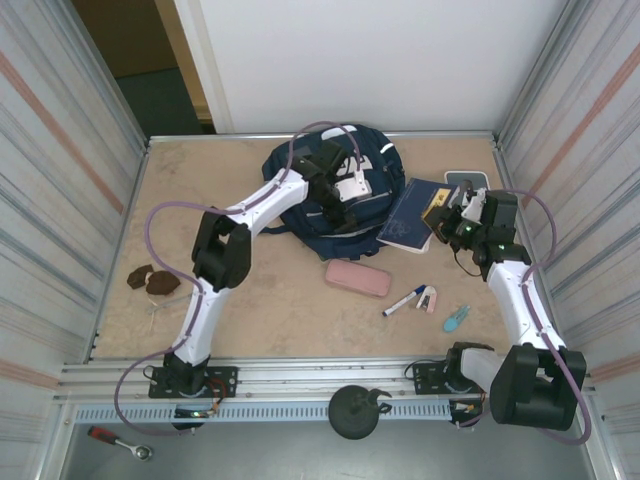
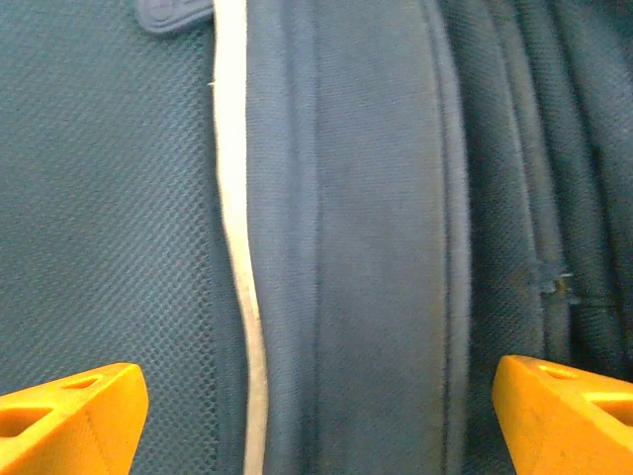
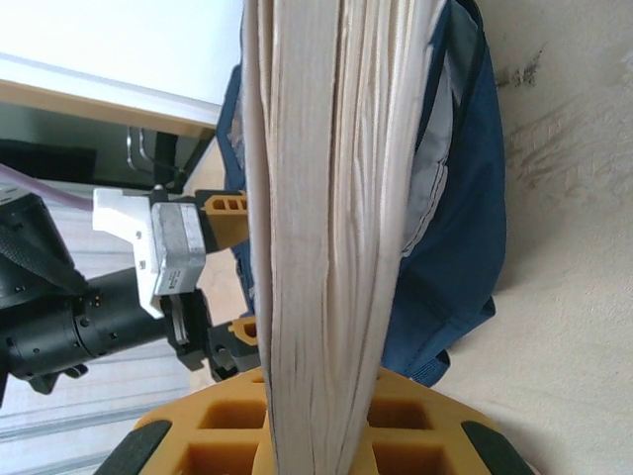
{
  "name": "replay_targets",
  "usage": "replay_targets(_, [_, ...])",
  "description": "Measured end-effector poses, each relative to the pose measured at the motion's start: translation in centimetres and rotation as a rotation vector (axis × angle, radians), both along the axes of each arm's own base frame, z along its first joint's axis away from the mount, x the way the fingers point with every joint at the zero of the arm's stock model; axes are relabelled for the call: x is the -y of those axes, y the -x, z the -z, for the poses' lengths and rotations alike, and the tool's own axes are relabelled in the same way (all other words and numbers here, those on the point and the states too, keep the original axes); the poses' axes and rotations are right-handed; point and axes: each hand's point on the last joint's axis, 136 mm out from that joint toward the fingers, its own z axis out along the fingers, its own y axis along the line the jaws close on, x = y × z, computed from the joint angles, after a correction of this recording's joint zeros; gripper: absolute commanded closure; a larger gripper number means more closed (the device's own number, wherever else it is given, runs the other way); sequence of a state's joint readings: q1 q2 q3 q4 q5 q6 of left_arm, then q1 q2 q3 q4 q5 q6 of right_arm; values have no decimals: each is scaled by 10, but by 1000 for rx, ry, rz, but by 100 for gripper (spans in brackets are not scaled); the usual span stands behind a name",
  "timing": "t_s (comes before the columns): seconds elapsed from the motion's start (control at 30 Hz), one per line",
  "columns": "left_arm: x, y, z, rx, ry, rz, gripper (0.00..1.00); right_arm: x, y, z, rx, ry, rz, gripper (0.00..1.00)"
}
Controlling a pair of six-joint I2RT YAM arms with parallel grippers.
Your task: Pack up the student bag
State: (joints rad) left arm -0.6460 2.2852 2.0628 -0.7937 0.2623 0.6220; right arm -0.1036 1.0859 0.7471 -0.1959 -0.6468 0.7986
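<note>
While my left claw (image 1: pixel 345 188) hangs over the backpack (image 1: pixel 310 228), my right claw (image 1: pixel 452 213) holds a blue book (image 1: pixel 410 212) just to the backpack's right.

Backpack: navy, lying at the back middle of the worktop (image 1: pixel 270 300). My left arm reaches across to it from the near left.

Left claw, wrist view: both orange fingertips (image 2: pixel 69 416) stand wide apart at the bottom corners, so the claw is open. Between them I see navy fabric and a pale stripe (image 2: pixel 237 247) running up the frame. Whether the tips touch the fabric, I cannot tell.

Right claw, wrist view: it is clamped on the book. The page block stands on edge between my yellow fingers (image 3: pixel 415 430). From above, the book's left edge meets the backpack's right side. Whether the book is lifted or resting, I cannot tell.

Other items, from above:
- A small white-grey box (image 1: pixel 466 180) sits behind the right claw, near the back right corner.
- A pink pencil case (image 1: pixel 357 278) lies just in front of the backpack.
- A white marker (image 1: pixel 403 301) with a blue cap lies to the right of the case.
- A small white item (image 1: pixel 427 298) lies just beside the marker; I cannot tell what it is.
- A teal item (image 1: pixel 456 318) lies nearer the right arm's base.
- Two brown lumps (image 1: pixel 150 281) lie at the far left, well apart from the rest.
</note>
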Motion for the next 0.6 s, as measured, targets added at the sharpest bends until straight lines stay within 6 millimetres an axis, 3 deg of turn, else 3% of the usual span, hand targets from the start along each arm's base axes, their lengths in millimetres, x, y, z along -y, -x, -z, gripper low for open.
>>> replay_targets(0.13, [4,3,11,-31,4,19,5,-4,0,1,-4,1,-12,100])
replay_targets(0.27, [5,1,18,-40,-6,17,10,-6,0,6,-16,4,-17,100])
replay_targets(0.4, [5,-4,20,-11,-34,0,25,-6,0,10,-24,15,-15,100])
replay_targets(0.6, [7,-6,16,10,-24,-20,57,-5,0,14,-25,32,-18,100])
